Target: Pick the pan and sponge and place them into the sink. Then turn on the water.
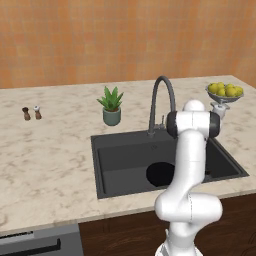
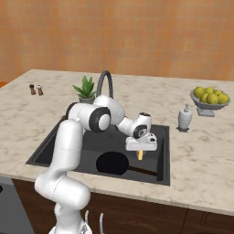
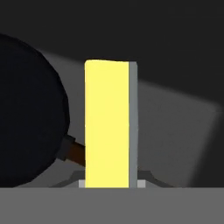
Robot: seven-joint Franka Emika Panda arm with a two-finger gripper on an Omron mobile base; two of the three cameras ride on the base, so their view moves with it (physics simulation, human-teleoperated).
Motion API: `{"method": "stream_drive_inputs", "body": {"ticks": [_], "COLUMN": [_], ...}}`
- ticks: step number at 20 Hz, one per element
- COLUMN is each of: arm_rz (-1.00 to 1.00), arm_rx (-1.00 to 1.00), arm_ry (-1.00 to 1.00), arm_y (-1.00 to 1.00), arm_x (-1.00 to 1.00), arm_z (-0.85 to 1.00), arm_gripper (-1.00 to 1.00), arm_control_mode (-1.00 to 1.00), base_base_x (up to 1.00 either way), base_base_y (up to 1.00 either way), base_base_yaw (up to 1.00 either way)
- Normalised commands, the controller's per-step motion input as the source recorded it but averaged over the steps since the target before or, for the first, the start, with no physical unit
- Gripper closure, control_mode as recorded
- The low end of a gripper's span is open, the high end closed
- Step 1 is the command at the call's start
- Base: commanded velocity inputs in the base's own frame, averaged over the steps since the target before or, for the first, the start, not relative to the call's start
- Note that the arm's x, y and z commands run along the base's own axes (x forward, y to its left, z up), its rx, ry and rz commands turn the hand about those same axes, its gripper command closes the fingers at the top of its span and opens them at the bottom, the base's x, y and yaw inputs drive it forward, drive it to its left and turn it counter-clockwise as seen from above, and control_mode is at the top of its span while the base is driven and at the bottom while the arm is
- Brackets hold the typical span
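The pincer [image 2: 140, 154] is hanging over the right part of the sink [image 2: 50, 148], pressed together on the sponge [image 2: 140, 155], which is standing on end between its tips with the yellow body facing the hand camera and the grey-green face [image 3: 133, 122] turned to one side. The pan [image 2: 113, 163] is already lying flat on the basin floor, its brown-necked handle [image 2: 145, 172] reaching toward the right wall, so the sponge is dangling just above that handle. The main risk, as I judge it, is coming from the release: if the pincer is opening while the sponge is this upright, the block may be landing on the handle or pan edge and tumbling, though the basin walls should be keeping it inside. Lowering further could be driving the fingertips into the handle and shoving the pan. The faucet [image 1: 161, 102] is arching just behind the arm's elbow, so the swing toward its lever may be clipping the spout or the white dispenser [image 2: 184, 118] standing on the tabletop [image 2: 201, 151] right of the basin. The fruit bowl [image 2: 210, 104] is sitting farther off and looking safe. Whether the sponge is touching anything below, I cannot tell.
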Motion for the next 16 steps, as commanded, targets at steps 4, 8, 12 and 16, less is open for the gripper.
{"method": "stream_drive_inputs", "body": {"ticks": [4,8,12,16], "arm_rz": [-0.02,-0.02,0.00,0.00], "arm_rx": [0.00,0.00,0.00,0.00], "arm_ry": [0.00,0.00,0.00,0.00], "arm_y": [-0.49,-0.23,-0.04,-0.08], "arm_x": [0.00,0.00,0.00,0.00], "arm_z": [-0.23,-0.53,-0.39,-0.35], "arm_gripper": [1.00,1.00,1.00,1.00], "arm_control_mode": [-1.00,-1.00,-1.00,-1.00], "base_base_x": [0.00,0.00,0.00,0.00], "base_base_y": [0.00,0.00,0.00,0.00], "base_base_yaw": [0.00,0.00,0.00,0.00]}}
